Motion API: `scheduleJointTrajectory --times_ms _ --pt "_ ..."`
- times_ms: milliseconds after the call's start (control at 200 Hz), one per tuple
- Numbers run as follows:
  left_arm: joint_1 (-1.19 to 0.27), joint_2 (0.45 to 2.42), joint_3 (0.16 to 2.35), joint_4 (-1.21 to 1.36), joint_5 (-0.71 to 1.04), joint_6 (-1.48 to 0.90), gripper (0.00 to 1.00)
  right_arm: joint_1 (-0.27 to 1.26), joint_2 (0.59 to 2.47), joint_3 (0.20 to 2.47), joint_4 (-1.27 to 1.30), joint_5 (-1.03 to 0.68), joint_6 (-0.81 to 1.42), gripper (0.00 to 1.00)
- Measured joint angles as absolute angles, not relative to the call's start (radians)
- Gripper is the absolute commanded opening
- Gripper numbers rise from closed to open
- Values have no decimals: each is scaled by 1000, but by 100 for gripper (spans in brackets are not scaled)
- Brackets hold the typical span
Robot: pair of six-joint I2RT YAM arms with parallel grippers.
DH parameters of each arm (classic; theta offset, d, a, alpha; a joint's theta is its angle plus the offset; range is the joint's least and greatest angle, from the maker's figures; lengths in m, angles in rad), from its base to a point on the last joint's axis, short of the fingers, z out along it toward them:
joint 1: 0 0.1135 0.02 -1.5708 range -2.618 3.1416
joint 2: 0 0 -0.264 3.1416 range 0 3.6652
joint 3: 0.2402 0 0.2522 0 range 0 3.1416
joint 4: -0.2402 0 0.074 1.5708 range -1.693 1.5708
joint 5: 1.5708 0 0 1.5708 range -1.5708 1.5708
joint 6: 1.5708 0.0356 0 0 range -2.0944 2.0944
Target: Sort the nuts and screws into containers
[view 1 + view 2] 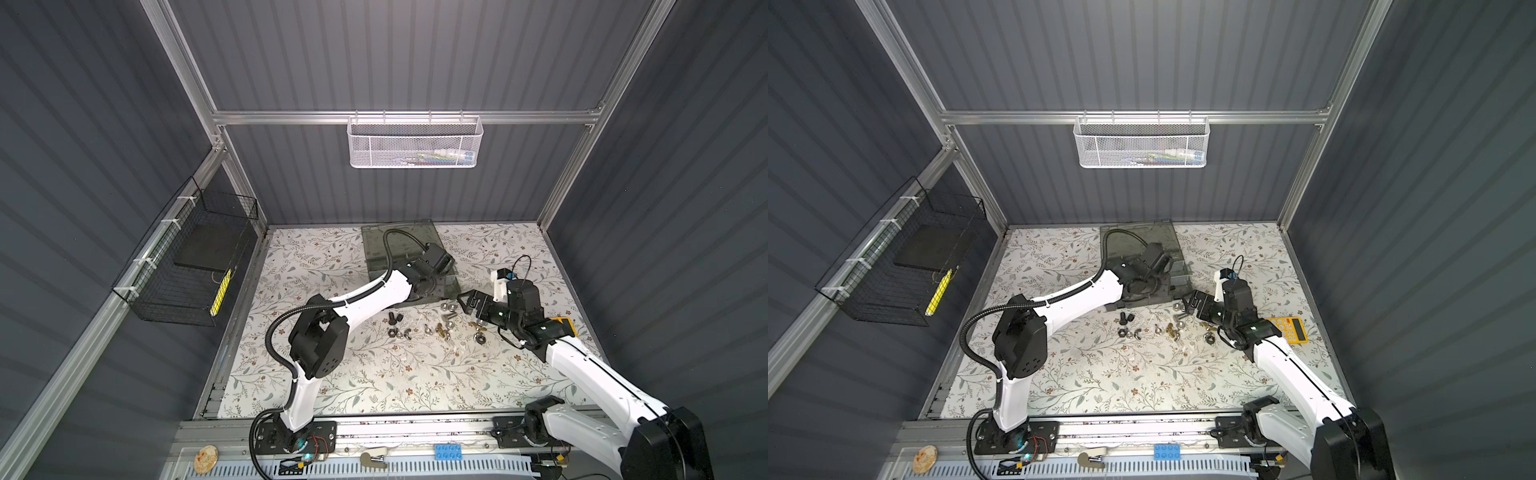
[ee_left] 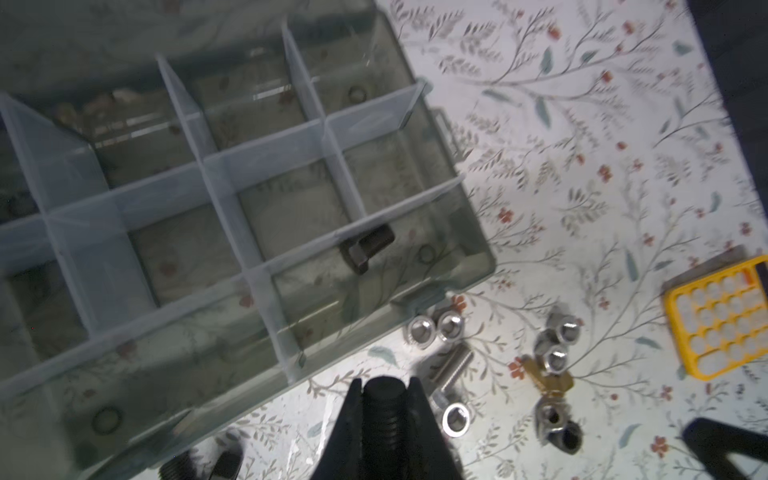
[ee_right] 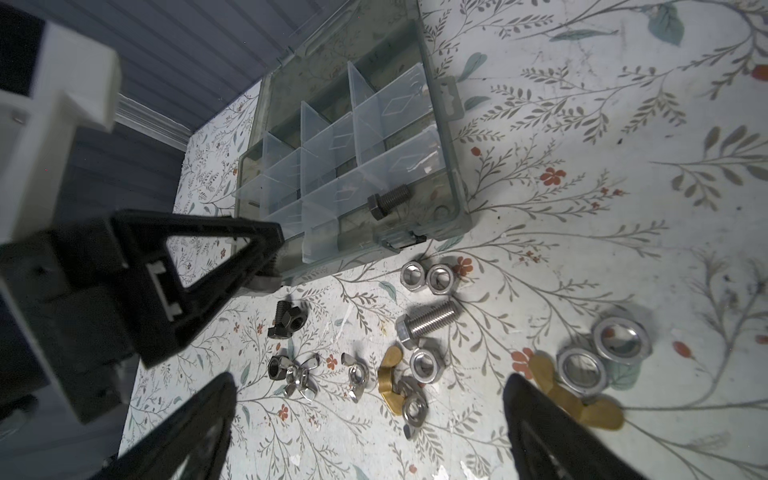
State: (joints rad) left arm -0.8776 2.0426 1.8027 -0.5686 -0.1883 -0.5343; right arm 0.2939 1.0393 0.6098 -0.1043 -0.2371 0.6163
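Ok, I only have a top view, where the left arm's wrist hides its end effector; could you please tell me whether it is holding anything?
Observer: Yes. The left wrist view shows the left end effector shut on a black bolt, its threads showing.
Operator: Thanks. Is anything in the organiser case already?
Observer: A second black bolt lies in the corner compartment nearest two loose silver nuts.
Operator: And the right end effector?
Observer: Open and holding nothing, by the right wrist view.
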Motion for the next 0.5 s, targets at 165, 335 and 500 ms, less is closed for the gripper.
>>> scheduleJointTrajectory --times_ms 165,335,500 --pt "-878 2118 1939 -568 -203 -496 4 278 1028 610 -107 -248 622 99" --pt "-864 2212 1972 -572 -210 -473 3 256 1018 610 -113 -259 622 99" --pt "-847 2270 1972 -592 -208 -466 3 239 1018 610 -113 -269 622 99"
